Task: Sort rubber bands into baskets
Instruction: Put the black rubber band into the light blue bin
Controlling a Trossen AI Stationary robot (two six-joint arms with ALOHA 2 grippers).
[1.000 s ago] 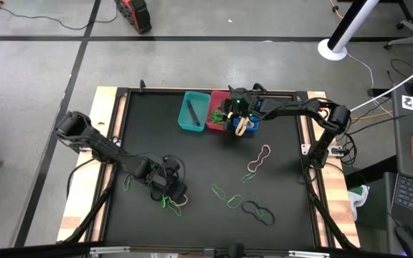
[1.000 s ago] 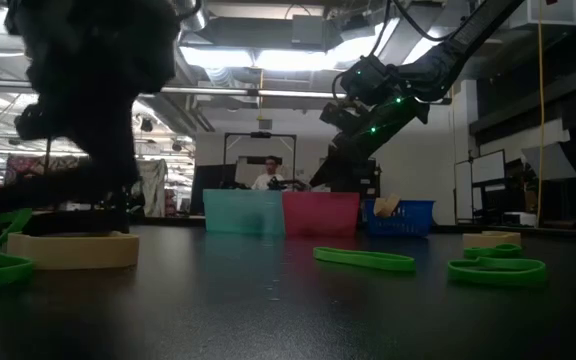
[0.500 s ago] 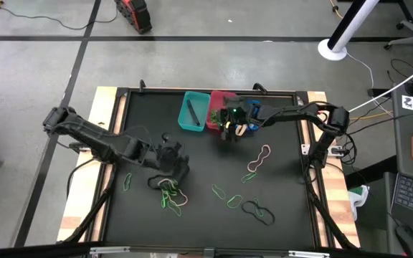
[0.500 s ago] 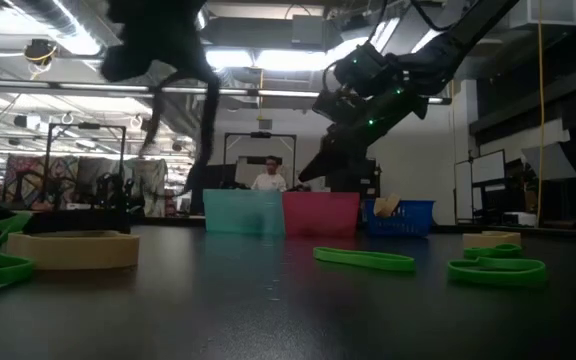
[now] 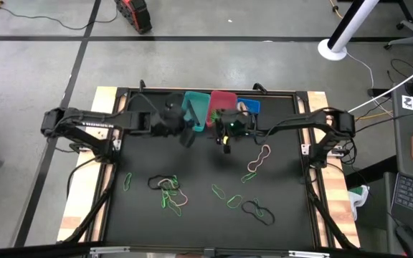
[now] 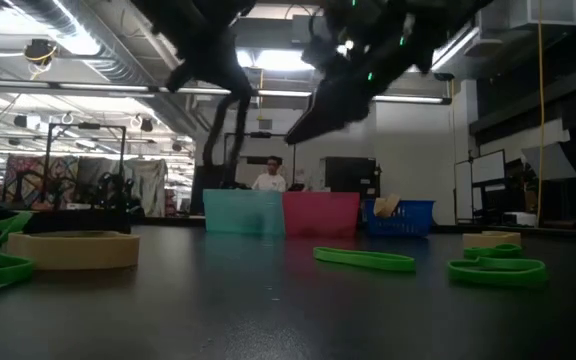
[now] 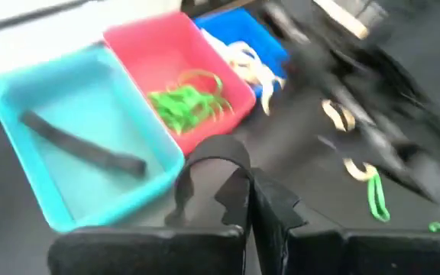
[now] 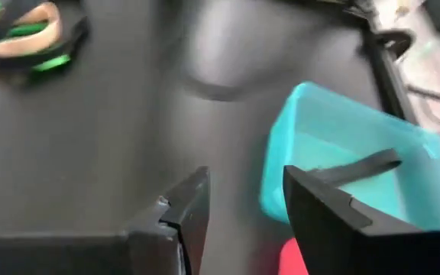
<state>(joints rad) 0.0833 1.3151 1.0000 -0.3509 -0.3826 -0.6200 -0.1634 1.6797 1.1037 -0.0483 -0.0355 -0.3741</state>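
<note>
Three baskets stand in a row at the far edge: teal (image 7: 75, 153) with a black band in it, red (image 7: 182, 69) holding green bands, blue (image 7: 243, 30) holding tan bands. My left gripper (image 5: 189, 136) hovers at the teal basket's near side, shut on a black rubber band (image 6: 213, 150). My right gripper (image 5: 224, 142) is open in front of the red basket (image 5: 223, 100), with nothing between its fingers (image 8: 182, 214). More rubber bands, green, tan and black, lie loose on the table; one heap (image 5: 167, 190) is at the near left. My left gripper pinches the black rubber band between its two shut fingers (image 7: 266, 206). In the left wrist view the band's loop (image 7: 239, 172) arches out beyond the fingertips. In the low view it hangs slack below the gripper, lifted clear of the table.
Loose bands are spread over the near half: a green one (image 5: 127, 183) at the left, green ones (image 5: 224, 193) in the middle, a black one (image 5: 257, 210) near the front, a tan one (image 5: 258, 161) at the right. A person sits in the room behind the baskets.
My left gripper has risen from the heap at the near left and swung toward the far edge, up to the teal basket, carrying the black band clear of the table. My right gripper has drawn back from the blue basket toward the table's left, staying open.
</note>
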